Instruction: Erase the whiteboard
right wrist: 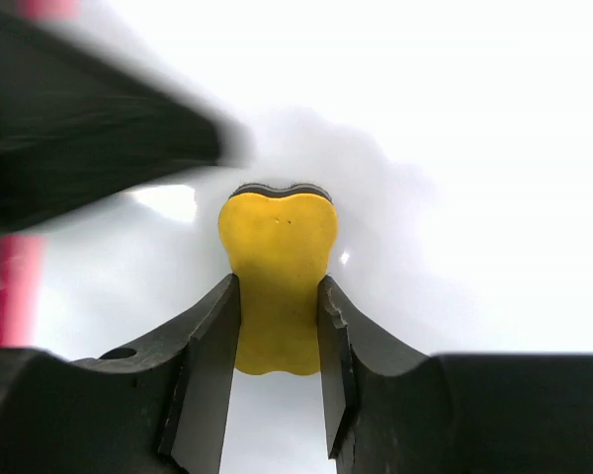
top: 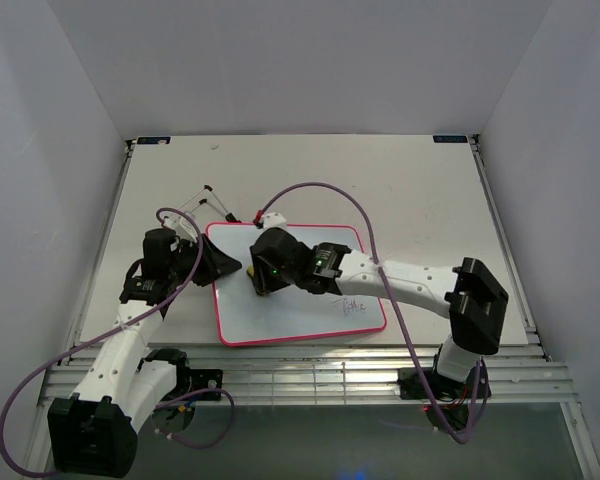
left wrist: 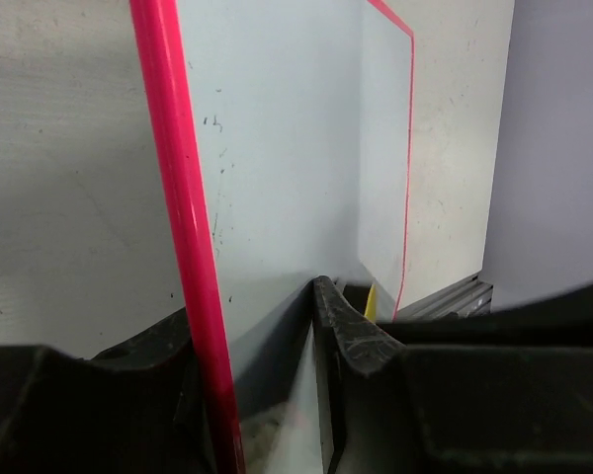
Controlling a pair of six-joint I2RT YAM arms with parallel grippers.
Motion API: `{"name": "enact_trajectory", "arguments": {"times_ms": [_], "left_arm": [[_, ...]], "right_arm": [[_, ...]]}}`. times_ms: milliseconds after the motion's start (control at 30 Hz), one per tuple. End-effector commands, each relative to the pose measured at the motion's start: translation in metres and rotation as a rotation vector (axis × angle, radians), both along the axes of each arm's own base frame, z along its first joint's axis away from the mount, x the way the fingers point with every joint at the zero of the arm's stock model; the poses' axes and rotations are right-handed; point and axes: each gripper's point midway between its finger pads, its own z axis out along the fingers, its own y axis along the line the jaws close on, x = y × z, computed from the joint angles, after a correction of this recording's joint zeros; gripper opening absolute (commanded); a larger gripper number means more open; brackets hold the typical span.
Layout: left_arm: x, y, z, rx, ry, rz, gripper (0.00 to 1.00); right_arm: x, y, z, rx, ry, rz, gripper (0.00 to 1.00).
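Because the large, flat, glossy white whiteboard (top: pixel 300 320) with its thin pink-red frame lies face-up on the pale grey table (top: pixel 420 190), just ahead of both arm bases, we judge it stiff and light. It is a smooth panel that would likely skate sideways under a rubbing stroke unless pinned. Its slick face offers no purchase, so the frame edge is the place to take hold, and that is where the left claw (top: pixel 218 265) sits. In the left wrist view the pink rim runs between its black fingers (left wrist: pixel 351 336), one under the board and one on its face, closed onto the whiteboard's left edge.

The right claw (top: pixel 260 278) is clamped around the small yellow eraser block (right wrist: pixel 277 257), gripping it at its narrow waist. The block's dark far end is at the white surface — touching it, as far as we can tell. From above, that claw is over the board's upper-left part, close beside the left claw. A short line of grey handwriting (top: pixel 352 306) sits near the lower-right corner, apart from the eraser, so we reckon the wiping is unfinished.
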Motion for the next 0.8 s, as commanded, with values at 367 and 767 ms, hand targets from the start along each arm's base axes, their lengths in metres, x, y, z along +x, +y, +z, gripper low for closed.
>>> {"name": "enact_trajectory", "arguments": {"times_ms": [367, 767], "left_arm": [[0.022, 0.018, 0.017, 0.14, -0.155, 0.036, 0.0], [0.026, 0.024, 0.007, 0.17, -0.114, 0.07, 0.0]], "right_arm": [[-0.007, -0.266, -0.156, -0.412, 0.197, -0.248, 0.33], [-0.062, -0.154, -0.087, 0.05, 0.277, 0.174, 0.34]]}}
